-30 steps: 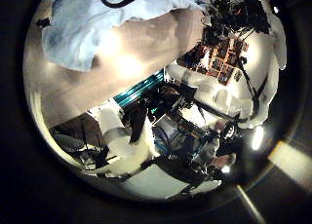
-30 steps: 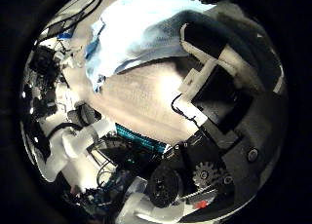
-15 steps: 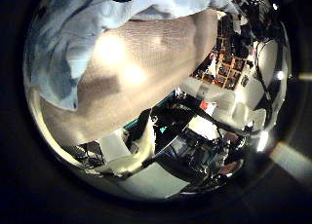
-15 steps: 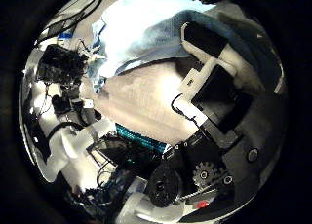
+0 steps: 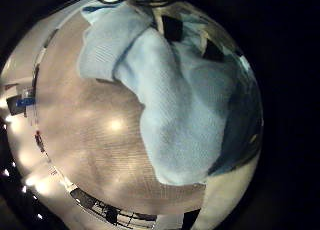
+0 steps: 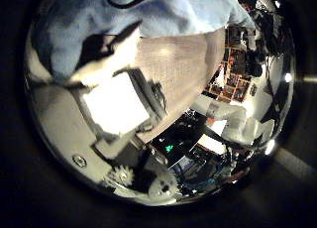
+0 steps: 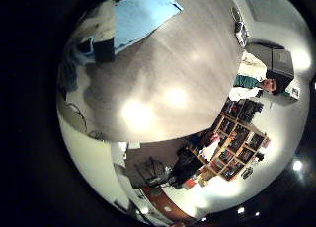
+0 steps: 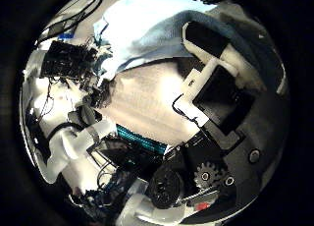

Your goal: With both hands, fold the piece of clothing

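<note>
The piece of clothing (image 5: 180, 100) lies partly bunched on the table (image 5: 80, 140) and fills much of the left little finger side palm view. In the left thumb side palm view my left hand's thumb (image 6: 117, 97) curls onto the clothing (image 6: 149, 15). In the right thumb side palm view my right hand's thumb (image 8: 211, 79) reaches to the edge of the clothing (image 8: 157, 34), and the left hand (image 8: 74, 61) sits at the clothing's other side. The right little finger side palm view shows a finger (image 7: 96, 35) at the clothing's edge (image 7: 148, 8).
Bare table (image 7: 168, 79) spreads out under the right palm. Shelves and room clutter (image 7: 232, 138) stand beyond the table's edge. More table (image 8: 147, 98) lies between the two hands.
The left palm has come down close to the clothing, and its thumb has swung into its thumb side view. The right hand's view has not shifted.
</note>
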`<action>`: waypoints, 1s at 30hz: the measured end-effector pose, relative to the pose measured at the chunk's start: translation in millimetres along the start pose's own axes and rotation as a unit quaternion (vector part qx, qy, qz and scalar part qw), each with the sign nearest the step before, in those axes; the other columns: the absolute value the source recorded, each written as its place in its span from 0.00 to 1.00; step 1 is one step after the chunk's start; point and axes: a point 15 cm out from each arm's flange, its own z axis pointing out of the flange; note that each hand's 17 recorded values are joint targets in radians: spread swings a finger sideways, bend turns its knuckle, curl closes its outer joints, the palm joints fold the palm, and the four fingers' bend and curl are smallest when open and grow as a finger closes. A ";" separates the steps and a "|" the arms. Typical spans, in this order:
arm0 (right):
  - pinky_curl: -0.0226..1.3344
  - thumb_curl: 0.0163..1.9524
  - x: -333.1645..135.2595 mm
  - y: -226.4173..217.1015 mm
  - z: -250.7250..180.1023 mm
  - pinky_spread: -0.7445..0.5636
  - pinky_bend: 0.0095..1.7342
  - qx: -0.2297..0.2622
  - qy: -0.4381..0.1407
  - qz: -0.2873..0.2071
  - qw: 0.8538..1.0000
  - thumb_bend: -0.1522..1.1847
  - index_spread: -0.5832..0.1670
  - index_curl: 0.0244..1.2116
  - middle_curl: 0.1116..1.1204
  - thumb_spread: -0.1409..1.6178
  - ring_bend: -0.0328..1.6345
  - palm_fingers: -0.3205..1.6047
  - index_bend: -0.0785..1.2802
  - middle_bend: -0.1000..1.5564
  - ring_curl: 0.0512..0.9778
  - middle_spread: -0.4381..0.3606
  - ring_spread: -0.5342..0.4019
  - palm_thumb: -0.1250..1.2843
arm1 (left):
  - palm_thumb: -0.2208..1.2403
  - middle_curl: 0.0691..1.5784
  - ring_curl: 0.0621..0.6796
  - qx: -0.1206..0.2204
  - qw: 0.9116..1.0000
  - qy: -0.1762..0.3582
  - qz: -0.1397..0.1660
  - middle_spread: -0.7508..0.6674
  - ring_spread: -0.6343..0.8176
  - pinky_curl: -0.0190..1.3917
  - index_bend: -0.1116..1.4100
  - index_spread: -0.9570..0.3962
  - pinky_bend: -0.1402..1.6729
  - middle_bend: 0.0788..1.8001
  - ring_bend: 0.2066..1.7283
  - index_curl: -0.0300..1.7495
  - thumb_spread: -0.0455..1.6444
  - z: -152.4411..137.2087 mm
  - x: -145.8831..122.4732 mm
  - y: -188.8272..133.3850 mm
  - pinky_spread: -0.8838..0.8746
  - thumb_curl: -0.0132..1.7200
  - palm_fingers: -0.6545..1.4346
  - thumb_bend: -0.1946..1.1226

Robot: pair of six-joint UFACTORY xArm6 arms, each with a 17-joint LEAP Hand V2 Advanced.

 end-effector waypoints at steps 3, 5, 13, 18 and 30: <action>0.53 0.39 3.5 1.0 -1.0 0.38 0.75 0.002 -0.001 0.003 1.000 0.11 0.42 0.72 0.68 0.73 0.82 0.75 0.83 0.83 0.73 0.36 0.34 0.79 | 0.64 0.46 0.58 0.010 1.000 -0.001 0.007 0.30 0.14 0.37 0.33 0.45 0.59 0.46 0.63 0.42 0.65 -6.8 0.7 -1.5 0.25 0.25 0.91 0.22; 0.53 0.39 4.9 1.2 -1.3 0.38 0.75 0.003 -0.002 0.005 1.000 0.11 0.42 0.72 0.68 0.73 0.82 0.75 0.83 0.83 0.73 0.36 0.34 0.79 | 0.67 0.48 0.62 0.016 1.000 -0.001 0.014 0.27 0.13 0.40 0.37 0.41 0.64 0.48 0.67 0.45 0.65 -12.0 0.8 -2.0 0.22 0.27 0.91 0.22; 0.54 0.40 6.4 3.0 -5.4 0.38 0.75 0.009 -0.002 0.006 1.000 0.11 0.42 0.72 0.68 0.73 0.82 0.75 0.83 0.83 0.73 0.36 0.34 0.78 | 0.73 0.54 0.71 -0.025 0.999 -0.002 0.045 0.21 0.13 0.44 0.46 0.30 0.73 0.57 0.75 0.56 0.64 -44.9 4.3 18.9 0.18 0.32 0.88 0.20; 0.54 0.40 11.3 6.5 -11.3 0.38 0.75 0.019 -0.005 0.012 1.000 0.11 0.42 0.72 0.68 0.73 0.82 0.75 0.83 0.83 0.73 0.36 0.34 0.78 | 0.74 0.55 0.73 -0.076 0.995 0.006 0.062 0.19 0.13 0.45 0.48 0.26 0.75 0.58 0.77 0.61 0.64 -75.8 11.1 43.3 0.18 0.34 0.86 0.17; 0.55 0.40 11.9 9.8 -11.1 0.38 0.74 0.014 -0.008 0.013 1.000 0.11 0.42 0.72 0.68 0.72 0.82 0.75 0.83 0.83 0.74 0.36 0.34 0.78 | 0.75 0.56 0.72 -0.174 0.982 0.020 0.077 0.18 0.14 0.45 0.45 0.21 0.76 0.59 0.79 0.68 0.64 -147.5 15.8 52.3 0.18 0.37 0.86 0.14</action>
